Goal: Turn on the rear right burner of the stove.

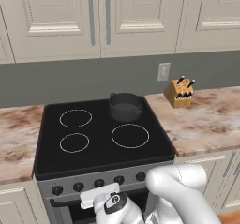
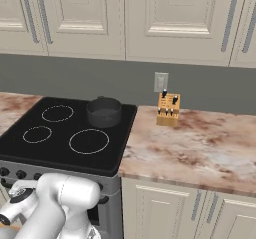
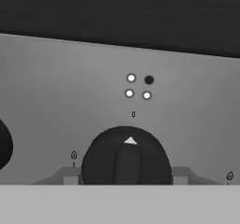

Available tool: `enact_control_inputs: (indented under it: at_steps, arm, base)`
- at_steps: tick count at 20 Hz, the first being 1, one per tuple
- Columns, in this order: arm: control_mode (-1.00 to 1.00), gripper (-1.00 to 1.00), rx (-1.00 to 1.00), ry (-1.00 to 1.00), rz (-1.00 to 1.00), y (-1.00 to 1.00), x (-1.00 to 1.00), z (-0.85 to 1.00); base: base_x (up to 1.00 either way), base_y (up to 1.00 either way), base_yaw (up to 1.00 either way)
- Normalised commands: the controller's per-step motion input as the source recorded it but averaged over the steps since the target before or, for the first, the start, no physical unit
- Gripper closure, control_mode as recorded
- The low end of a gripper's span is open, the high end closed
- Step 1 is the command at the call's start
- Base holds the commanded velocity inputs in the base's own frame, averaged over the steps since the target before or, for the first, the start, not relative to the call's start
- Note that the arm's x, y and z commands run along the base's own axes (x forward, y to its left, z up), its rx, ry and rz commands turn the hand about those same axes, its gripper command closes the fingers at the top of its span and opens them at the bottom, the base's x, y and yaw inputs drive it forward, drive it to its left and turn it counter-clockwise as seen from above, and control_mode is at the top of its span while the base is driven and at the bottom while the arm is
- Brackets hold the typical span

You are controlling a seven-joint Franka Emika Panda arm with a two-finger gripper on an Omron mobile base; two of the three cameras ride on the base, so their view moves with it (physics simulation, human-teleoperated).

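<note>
The stove (image 1: 101, 148) has a black glass top with white circles, a grey steel front and a row of black knobs (image 1: 78, 187). A dark pot (image 1: 125, 107) sits on the rear right burner. My gripper (image 1: 100, 194) is low in front of the knob row. In the hand view it (image 3: 125, 176) is open, and its fingertips (image 3: 70, 176) stand on either side of one round black knob (image 3: 125, 160). That knob's white pointer aims straight up. Above it is a square of four dots (image 3: 138, 86), the upper right one black. A second knob (image 3: 3, 144) shows at the left edge.
Marble counters (image 1: 211, 120) flank the stove. On the right counter stands a wooden knife block (image 1: 179, 93), below a wall outlet (image 1: 163, 71). Cream cabinets hang above, and cabinet doors (image 2: 165, 213) sit under the right counter.
</note>
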Motion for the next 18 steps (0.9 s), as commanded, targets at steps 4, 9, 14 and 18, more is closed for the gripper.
enact_control_inputs:
  at_steps: [4,9,14,18]
  arm:
    - [-1.0,1.0,0.0,0.0,0.0,0.0,0.0,0.0]
    - [-1.0,1.0,-0.01,0.08,0.0,0.04,0.0,0.0]
    - [-1.0,1.0,-0.05,0.08,0.0,0.03,0.0,0.0]
    - [-1.0,1.0,-0.13,0.03,0.0,0.0,0.0,0.0]
  base:
    - [0.0,0.0,0.0]
    - [0.0,0.0,0.0]
    - [0.0,0.0,0.0]
    - [0.0,0.0,0.0]
